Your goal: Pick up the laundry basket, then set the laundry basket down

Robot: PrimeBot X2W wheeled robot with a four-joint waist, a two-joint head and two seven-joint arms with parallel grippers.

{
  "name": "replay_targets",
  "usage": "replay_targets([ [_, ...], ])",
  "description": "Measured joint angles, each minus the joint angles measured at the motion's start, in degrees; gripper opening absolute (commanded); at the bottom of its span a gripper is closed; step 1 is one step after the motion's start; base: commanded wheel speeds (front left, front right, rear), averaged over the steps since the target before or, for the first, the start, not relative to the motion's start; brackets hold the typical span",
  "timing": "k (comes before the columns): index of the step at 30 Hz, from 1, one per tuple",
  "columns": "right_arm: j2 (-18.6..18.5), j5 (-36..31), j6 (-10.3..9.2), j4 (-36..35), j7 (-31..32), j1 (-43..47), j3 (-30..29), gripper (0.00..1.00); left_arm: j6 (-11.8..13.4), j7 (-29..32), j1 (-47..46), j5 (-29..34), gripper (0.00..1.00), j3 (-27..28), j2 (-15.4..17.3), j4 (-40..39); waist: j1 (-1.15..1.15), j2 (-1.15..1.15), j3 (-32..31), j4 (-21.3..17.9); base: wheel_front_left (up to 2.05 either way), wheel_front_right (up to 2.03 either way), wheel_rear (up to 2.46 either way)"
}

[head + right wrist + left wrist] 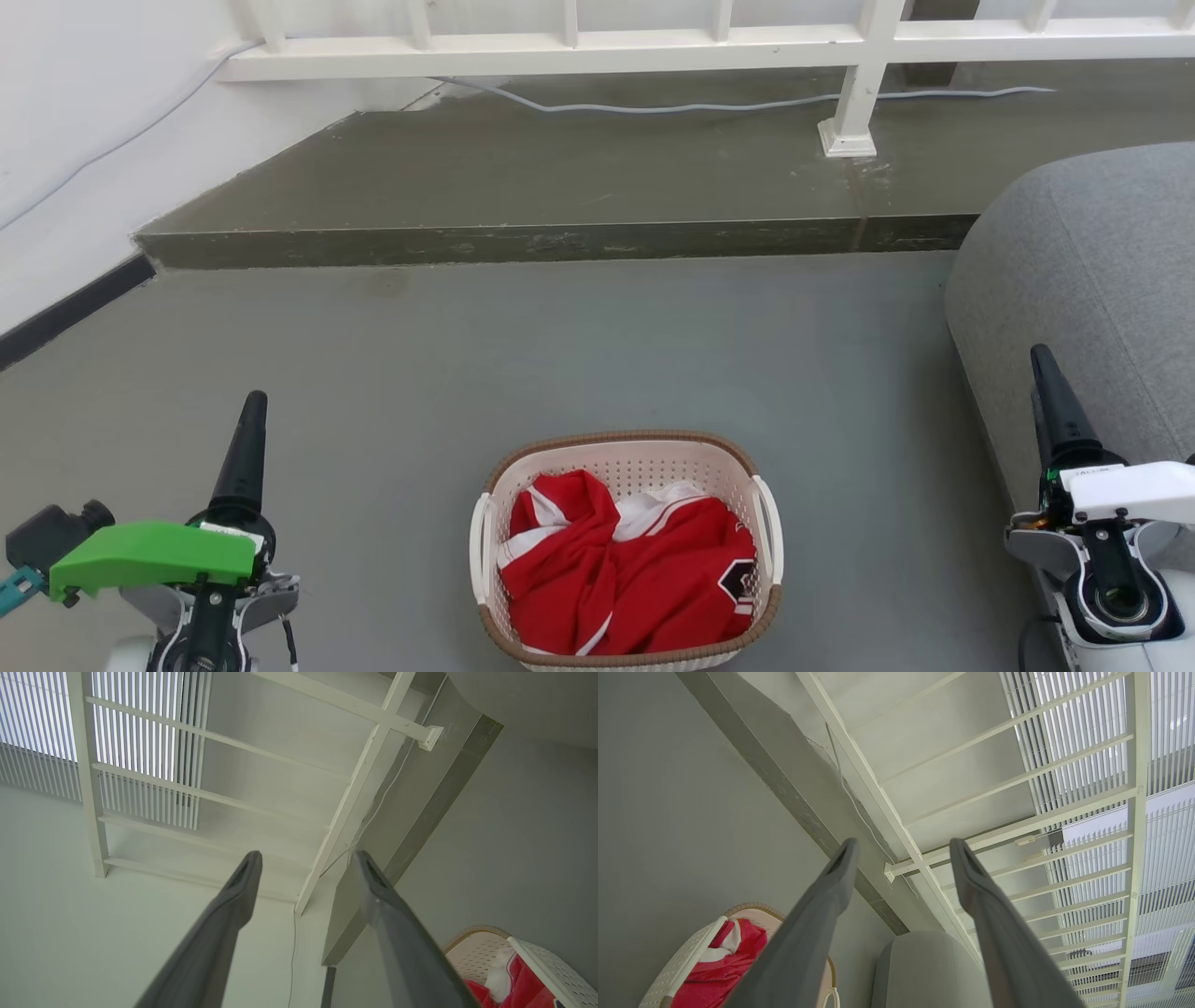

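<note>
sitting on floor (597, 355), laundry basket (625, 462), near rim at frame edge, left hand (901, 858) spread, right hand (306, 868) spread

Basket (635, 464) is cream-white with a dotted hole pattern, brown woven-look rim, white handles (771, 527). Clothes (635, 569) in it are bright red with white stripes and a bit of black. Floor (467, 373) around the basket is flat grey, the couch (1083, 280) right of it a lighter heathered grey, the railing (653, 42) beyond it plain white, and the plastic cover (149, 555) left of it lime green.
</note>
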Motion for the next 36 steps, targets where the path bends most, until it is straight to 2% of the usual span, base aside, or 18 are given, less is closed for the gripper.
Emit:
replay_targets([
  [8,-2.02,-8.84,-1.22,-1.26,-1.57,-0.75,2.31,1.00,0.19,-1.75,-0.92,8.42,1.00,-2.42,1.66,-1.20,0.00,0.00,0.10,0.01,0.00,0.00,0.00],
  [25,-4.09,-25.55,-4.15,-2.93,-5.23,-0.93,8.28,1.00,4.07,-5.28,-1.08,25.85,1.00,-8.61,4.16,-3.26,0.00,0.00,0.11,0.16,0.00,0.00,0.00],
  [36,-5.49,-35.01,-6.28,-3.05,-7.13,-0.92,11.69,1.00,6.05,-7.45,-1.08,34.70,1.00,-12.49,5.04,-4.39,0.00,0.00,0.14,0.23,0.00,0.00,0.00],
])
